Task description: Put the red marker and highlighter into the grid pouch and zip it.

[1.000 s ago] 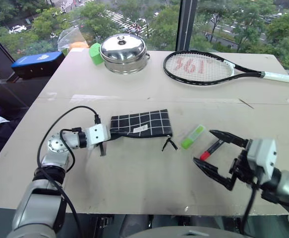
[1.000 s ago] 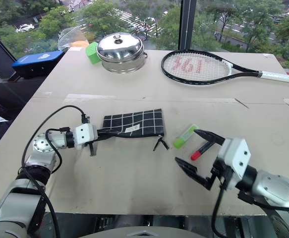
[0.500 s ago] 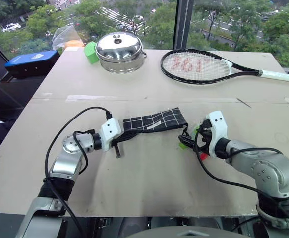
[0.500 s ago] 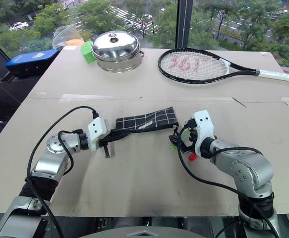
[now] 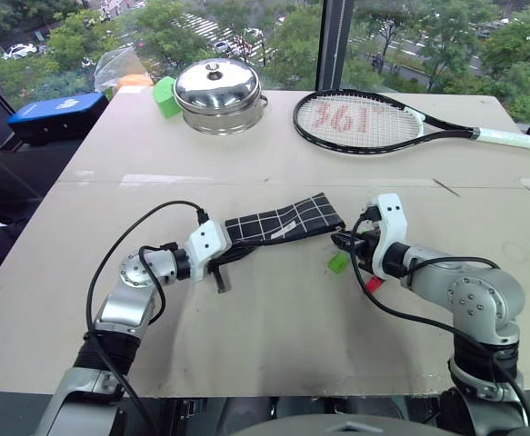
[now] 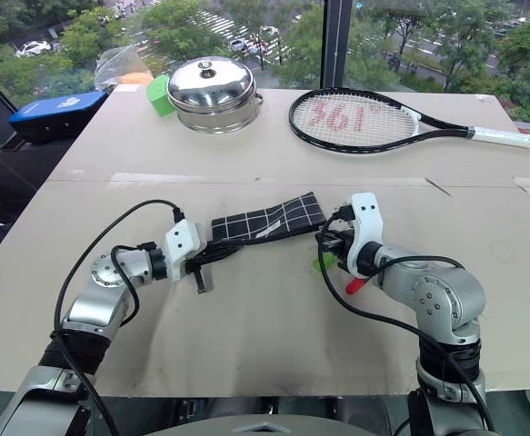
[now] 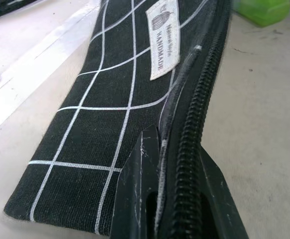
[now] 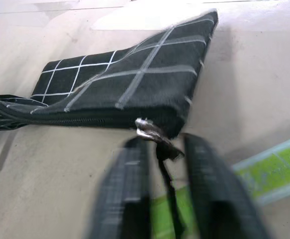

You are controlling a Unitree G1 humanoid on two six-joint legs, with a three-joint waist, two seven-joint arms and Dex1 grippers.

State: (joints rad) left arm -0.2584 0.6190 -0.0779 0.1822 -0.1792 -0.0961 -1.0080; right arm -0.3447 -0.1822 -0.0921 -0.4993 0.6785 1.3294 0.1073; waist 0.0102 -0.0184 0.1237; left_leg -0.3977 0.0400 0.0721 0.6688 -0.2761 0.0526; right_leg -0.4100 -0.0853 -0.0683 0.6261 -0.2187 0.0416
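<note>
Two pincers clamped on the black, white-gridded grid pouch: left its zipper edge, right its pull.

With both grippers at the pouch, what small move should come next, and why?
Probably the right gripper should draw the zipper pull toward the left gripper to open the pouch. The left is shut on the pouch's zipper edge, the right's fingers sit around the pull, and the highlighter and marker lie outside on the table.
</note>
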